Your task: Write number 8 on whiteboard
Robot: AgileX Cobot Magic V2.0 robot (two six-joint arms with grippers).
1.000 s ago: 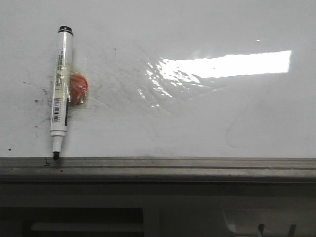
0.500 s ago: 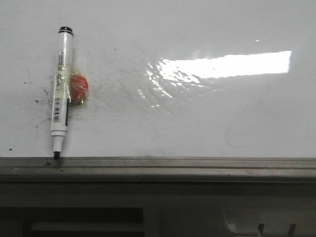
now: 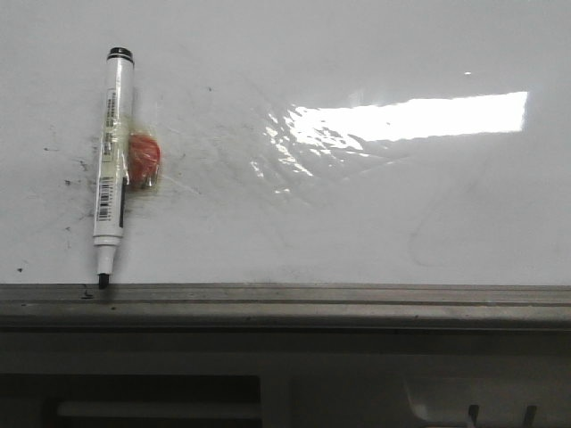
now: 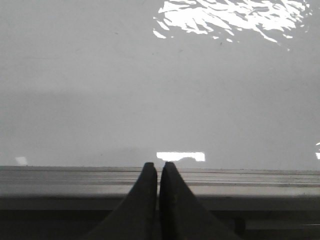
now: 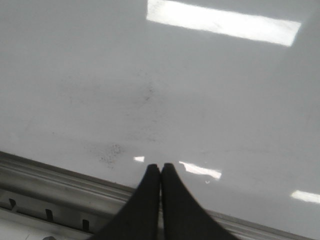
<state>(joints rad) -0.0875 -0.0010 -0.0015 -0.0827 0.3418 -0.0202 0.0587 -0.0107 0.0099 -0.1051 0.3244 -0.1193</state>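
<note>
The whiteboard (image 3: 357,205) fills the front view, glossy white with faint scratches and a bright glare patch. No number 8 shows on it. A white marker (image 3: 111,165) with a black cap end lies on the board at the left, uncapped tip toward the grey ledge, with an orange lump (image 3: 144,159) taped to its side. Neither gripper appears in the front view. In the left wrist view my left gripper (image 4: 158,166) is shut and empty over the ledge. In the right wrist view my right gripper (image 5: 160,167) is shut and empty over the board's near edge.
A grey metal ledge (image 3: 312,303) runs along the board's near edge. Black ink specks (image 3: 67,183) dot the board left of the marker. A smudged grey patch (image 5: 107,152) lies near the right gripper.
</note>
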